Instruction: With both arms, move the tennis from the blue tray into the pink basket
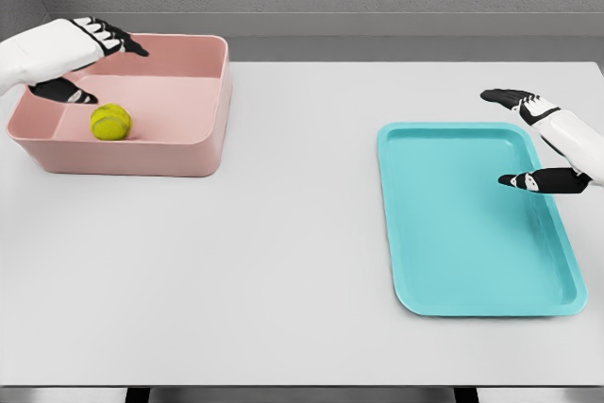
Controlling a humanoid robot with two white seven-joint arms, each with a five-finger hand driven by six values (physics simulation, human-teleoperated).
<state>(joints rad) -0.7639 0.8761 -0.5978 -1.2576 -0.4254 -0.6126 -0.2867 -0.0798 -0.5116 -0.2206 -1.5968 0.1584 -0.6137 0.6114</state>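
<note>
A yellow-green tennis ball (pixel 110 122) lies inside the pink basket (pixel 179 153) at the table's far left, near the basket's left wall. My left hand (pixel 94 58) hovers over the basket's back left corner, just above the ball, fingers spread and holding nothing. The blue tray (pixel 453 233) lies on the right side of the table with nothing in it. My right hand (pixel 519 139) hangs over the tray's right rim, fingers stretched out and apart, holding nothing.
The white table (pixel 283 261) carries only the basket and the tray, with a wide gap between them. A grey wall runs behind the table's far edge.
</note>
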